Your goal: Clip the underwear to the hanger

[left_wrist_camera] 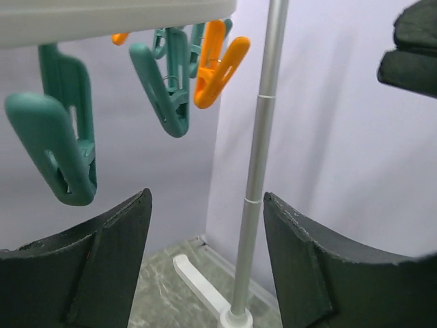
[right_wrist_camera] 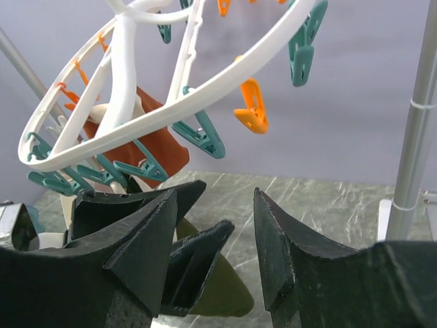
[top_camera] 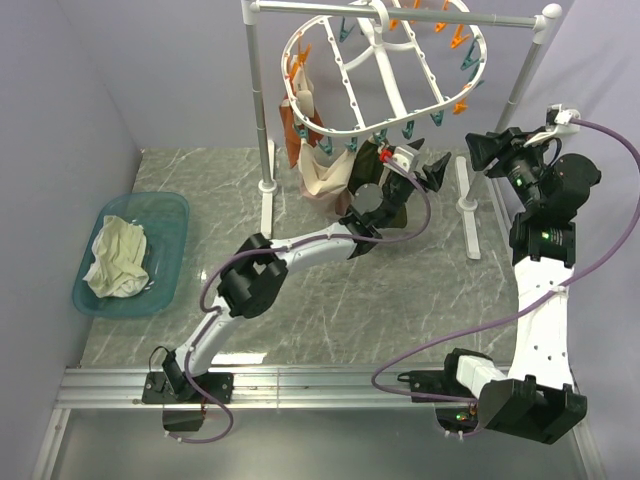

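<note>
**A:** Biggest first: the hanger (top_camera: 345,70) dangles by its hook from the white stand (top_camera: 262,120). If we knock the rim, the whole frame tips and every pin shifts out of line.

**B:** Then the underwear (right_wrist_camera: 218,297). It droops under the hanger's near rim, right by our left wrist and beside the rust-red garment (right_wrist_camera: 160,140). We cannot tell whether any pin bites it. If none does, it could slide to the floor.

**A:** Neither hand has it. Our left gripper (left_wrist_camera: 206,198) is spread and empty, facing the pins. Our right gripper (right_wrist_camera: 214,195) is spread too, with nothing between its fingers.

**B:** They sit near each other, so we risk a collision.

**A:** Smallest is the teal clothespin (left_wrist_camera: 167,82). Squeezed off-centre, it could twist aside and catch only the cloth's edge.
</note>
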You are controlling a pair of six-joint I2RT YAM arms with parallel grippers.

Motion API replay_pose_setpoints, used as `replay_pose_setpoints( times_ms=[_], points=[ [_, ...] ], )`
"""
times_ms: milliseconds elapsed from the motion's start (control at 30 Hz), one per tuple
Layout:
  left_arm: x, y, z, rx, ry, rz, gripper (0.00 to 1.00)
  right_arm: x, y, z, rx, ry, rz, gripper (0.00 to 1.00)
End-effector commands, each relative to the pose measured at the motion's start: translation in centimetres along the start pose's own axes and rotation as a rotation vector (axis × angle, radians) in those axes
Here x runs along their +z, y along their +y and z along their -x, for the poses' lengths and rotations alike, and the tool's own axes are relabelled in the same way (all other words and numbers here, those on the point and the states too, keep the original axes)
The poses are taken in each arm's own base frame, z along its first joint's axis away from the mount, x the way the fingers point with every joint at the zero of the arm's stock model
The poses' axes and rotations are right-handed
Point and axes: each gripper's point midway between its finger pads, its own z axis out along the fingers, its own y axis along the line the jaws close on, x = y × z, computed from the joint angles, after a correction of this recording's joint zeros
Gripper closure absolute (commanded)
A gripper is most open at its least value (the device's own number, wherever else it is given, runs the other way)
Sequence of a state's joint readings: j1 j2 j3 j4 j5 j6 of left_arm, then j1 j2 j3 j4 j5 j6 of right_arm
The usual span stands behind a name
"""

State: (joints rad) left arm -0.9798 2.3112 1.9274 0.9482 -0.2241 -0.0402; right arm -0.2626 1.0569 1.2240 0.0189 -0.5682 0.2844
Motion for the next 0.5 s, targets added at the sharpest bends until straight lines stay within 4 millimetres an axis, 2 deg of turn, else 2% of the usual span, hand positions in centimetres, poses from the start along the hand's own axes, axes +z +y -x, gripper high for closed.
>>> replay_pose_setpoints(
  times_ms=[0, 467],
  points=[
    [1.2, 0.6, 4.3, -0.024, -0.197, 0.056, 0.29, -0.2, 0.5, 1.6, -0.008, -0.026, 0.013, 0.44],
    [2.7, -0.1, 3.6, 0.005, -0.293, 0.005, 0.32, -1.2, -0.1, 1.0, -0.028, -0.021, 0.006, 0.44]
  ],
)
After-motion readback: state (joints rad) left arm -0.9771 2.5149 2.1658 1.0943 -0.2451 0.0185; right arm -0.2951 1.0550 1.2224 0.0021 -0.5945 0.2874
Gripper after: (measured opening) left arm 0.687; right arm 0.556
